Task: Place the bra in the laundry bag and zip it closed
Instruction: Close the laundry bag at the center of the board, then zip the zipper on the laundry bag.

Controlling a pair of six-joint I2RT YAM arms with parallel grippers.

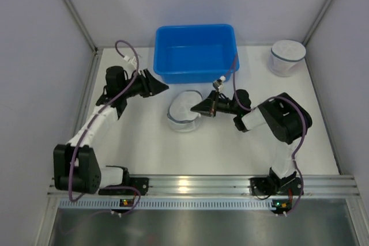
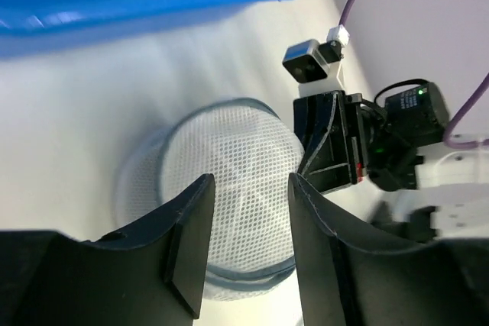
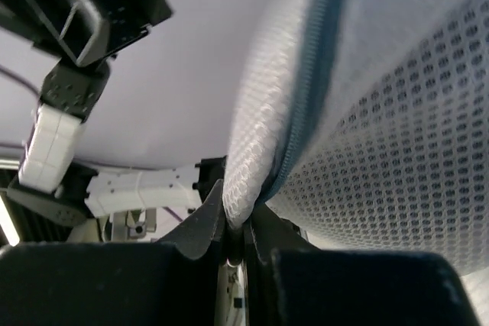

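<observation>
- Tabletop (image 1: pixel 144 148): white, walled on three sides, with both arm bases bolted along the near edge.
- Laundry bag (image 1: pixel 183 111): a round white mesh drum with a blue-grey band around it. It sits about mid-tabletop, just on the near side of the blue bin (image 1: pixel 194 52).
- The blue bin stands at the middle of the far edge, open side up.
- Bra: cannot be made out in any view. Whether it is inside the laundry bag cannot be told.
- Right gripper (image 1: pixel 194 108): reaches in from the right side, tip at the bag's right edge. The right wrist view shows the fingers (image 3: pixel 216 215) pressed together with a fold of mesh pinched between them.
- Zipper (image 3: pixel 309 112): the blue-grey strip runs up the bag from right beside the pinched fold. Cannot tell whether it is open or closed.
- Left gripper (image 1: pixel 162 87): sits off the bag's far-left side, near the bin's near-left corner and apart from the bag. The fingers (image 2: pixel 187 227) stand apart with nothing between them. The left wrist view shows the mesh drum through the gap, farther off.
- The left wrist view also shows the right gripper's black tip against the bag's rim.
- Second mesh bag (image 1: pixel 287 56): white and round, in the far-right corner of the tabletop, well apart from both arms.
</observation>
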